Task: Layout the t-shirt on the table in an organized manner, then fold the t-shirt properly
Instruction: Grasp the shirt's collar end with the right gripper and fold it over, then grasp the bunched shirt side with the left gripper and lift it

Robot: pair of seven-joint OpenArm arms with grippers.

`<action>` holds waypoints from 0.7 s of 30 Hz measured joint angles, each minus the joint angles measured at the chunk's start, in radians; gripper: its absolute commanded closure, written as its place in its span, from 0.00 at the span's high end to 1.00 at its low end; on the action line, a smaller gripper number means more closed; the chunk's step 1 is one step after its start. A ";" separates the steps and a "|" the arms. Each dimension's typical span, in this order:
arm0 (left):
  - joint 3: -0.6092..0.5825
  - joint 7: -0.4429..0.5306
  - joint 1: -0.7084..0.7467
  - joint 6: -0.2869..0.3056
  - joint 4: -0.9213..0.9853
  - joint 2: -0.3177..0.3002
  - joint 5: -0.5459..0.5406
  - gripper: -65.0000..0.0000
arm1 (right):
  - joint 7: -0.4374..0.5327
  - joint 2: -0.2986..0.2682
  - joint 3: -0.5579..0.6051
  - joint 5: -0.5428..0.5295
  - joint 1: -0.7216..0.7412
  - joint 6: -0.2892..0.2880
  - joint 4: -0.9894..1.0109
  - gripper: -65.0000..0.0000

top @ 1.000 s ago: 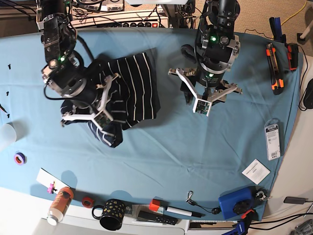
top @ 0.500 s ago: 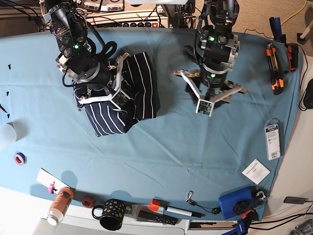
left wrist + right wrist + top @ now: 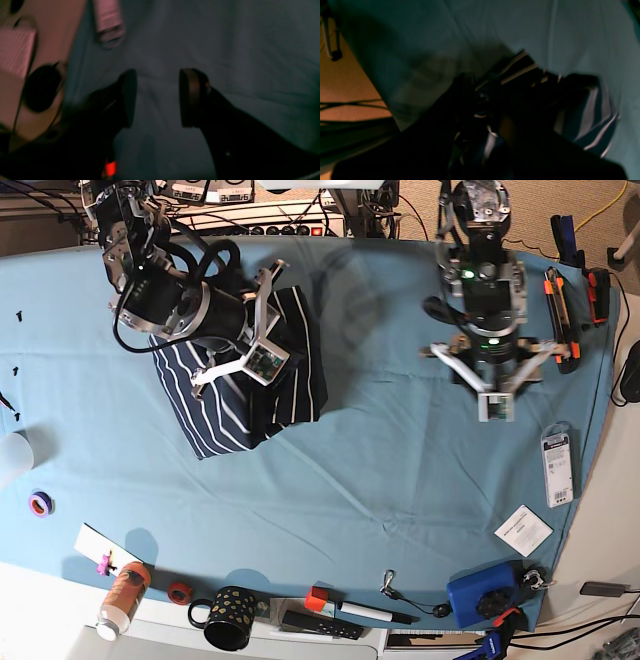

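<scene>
Striped t-shirt (image 3: 245, 395) bunched under right pincer (image 3: 262, 330).

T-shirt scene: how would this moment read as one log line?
t-shirt: bunched on table | right fingers: in its cloth | left fingers: open, empty

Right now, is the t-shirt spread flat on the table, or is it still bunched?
Bunched. The t-shirt lies in a folded-over heap on the table, no sleeves or collar laid out, with the right gripper at its top edge.
</scene>
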State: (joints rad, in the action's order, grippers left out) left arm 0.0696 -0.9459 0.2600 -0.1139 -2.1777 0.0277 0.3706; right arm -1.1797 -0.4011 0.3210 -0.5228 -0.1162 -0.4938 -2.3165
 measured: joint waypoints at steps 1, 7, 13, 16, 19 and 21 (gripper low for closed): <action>0.022 0.000 0.000 -0.003 0.000 0.000 -0.031 0.40 | 0.017 0.000 0.000 0.000 0.001 0.000 -0.010 0.15; 0.075 -0.001 0.000 0.068 0.000 0.002 -0.150 0.40 | 0.066 0.000 -0.055 0.197 0.052 0.034 -0.025 0.15; 0.071 0.008 0.000 0.335 0.000 0.003 -0.440 0.40 | 0.091 0.003 -0.294 0.256 0.072 0.120 -0.023 0.15; 0.069 0.023 0.000 0.446 0.000 0.003 -0.632 0.40 | 0.063 0.003 -0.403 0.207 0.073 0.127 0.076 0.15; 0.070 0.028 0.000 0.490 0.000 0.003 -0.745 0.40 | -0.003 0.005 -0.482 0.111 0.068 0.127 0.192 0.15; 0.052 0.026 0.000 0.500 0.003 0.002 -0.765 0.40 | -0.028 0.006 -0.515 0.048 0.067 0.105 0.262 0.15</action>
State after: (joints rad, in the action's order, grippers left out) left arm 0.1215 -0.9195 0.2596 0.3859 -2.1746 0.0299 -0.3946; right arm -1.2079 -0.3954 -0.1940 -0.4751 -0.0490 -0.3885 -2.0541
